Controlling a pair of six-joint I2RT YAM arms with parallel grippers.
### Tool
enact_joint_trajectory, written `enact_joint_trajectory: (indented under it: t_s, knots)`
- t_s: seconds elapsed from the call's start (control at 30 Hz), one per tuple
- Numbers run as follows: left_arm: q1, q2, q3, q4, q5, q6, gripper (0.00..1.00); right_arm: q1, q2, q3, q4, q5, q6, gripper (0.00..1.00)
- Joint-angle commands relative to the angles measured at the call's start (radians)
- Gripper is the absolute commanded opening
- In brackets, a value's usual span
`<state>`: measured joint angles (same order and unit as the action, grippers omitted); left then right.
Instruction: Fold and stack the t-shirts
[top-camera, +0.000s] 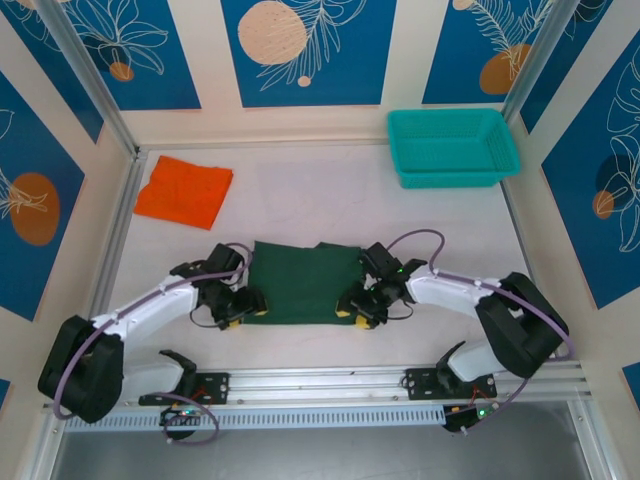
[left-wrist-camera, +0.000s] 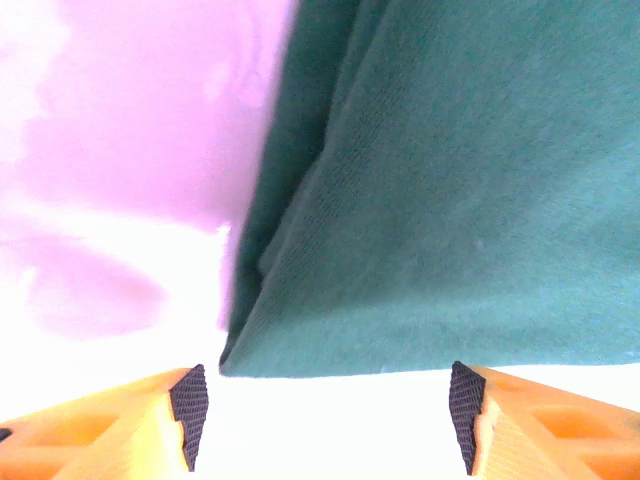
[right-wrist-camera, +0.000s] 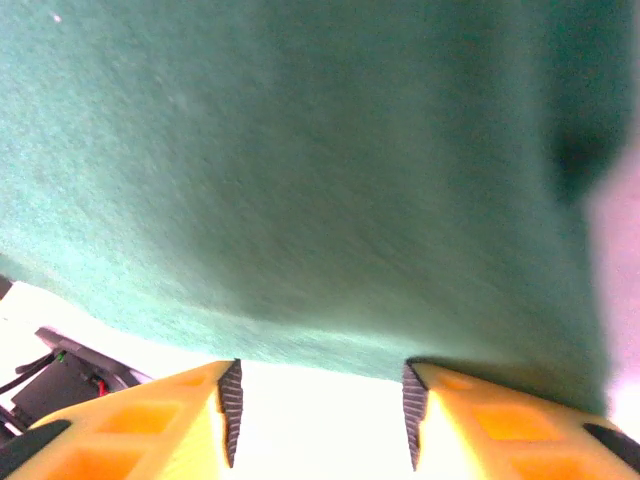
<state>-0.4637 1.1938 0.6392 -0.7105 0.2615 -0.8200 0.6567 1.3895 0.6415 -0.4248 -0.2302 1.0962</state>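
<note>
Left gripper and right gripper are both released, jaws apart, empty, at the near corners of the dark green cloth t-shirt, which lies folded flat mid white tabletop. Blue floral wall panels surround it. One folded bright orange t-shirt lies far left, and one teal mesh basket far right.

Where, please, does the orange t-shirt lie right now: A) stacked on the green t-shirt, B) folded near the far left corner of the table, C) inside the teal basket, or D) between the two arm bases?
B: the orange t-shirt lies folded at the far left, well apart from the teal basket and the green t-shirt.
</note>
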Motion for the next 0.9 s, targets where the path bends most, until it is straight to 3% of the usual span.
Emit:
enact_joint_trajectory:
  t_s: [0.0,0.13,0.3,0.47,0.67,0.87]
  knots:
    - [0.04,-0.007,0.154,-0.166,-0.086,0.046,0.68,-0.05,-0.066,0.093,-0.15,0.074,-0.01,0.49]
    - [0.066,0.141,0.343,-0.166,-0.043,0.118,0.55,-0.141,0.006,0.233,-0.196,0.03,-0.061,0.37]
    - [0.066,0.388,0.538,-0.1,0.022,0.182,0.41,-0.197,0.228,0.437,-0.24,0.008,-0.13,0.21]
    - [0.066,0.623,0.689,-0.086,0.061,0.233,0.35,-0.23,0.456,0.625,-0.287,-0.004,-0.185,0.16]
    - [0.117,0.788,0.739,-0.069,-0.099,0.283,0.33,-0.335,0.664,0.778,-0.365,-0.026,-0.249,0.13]
    - [0.201,0.8,0.625,-0.013,-0.119,0.269,0.33,-0.404,0.727,0.781,-0.362,-0.055,-0.279,0.15]
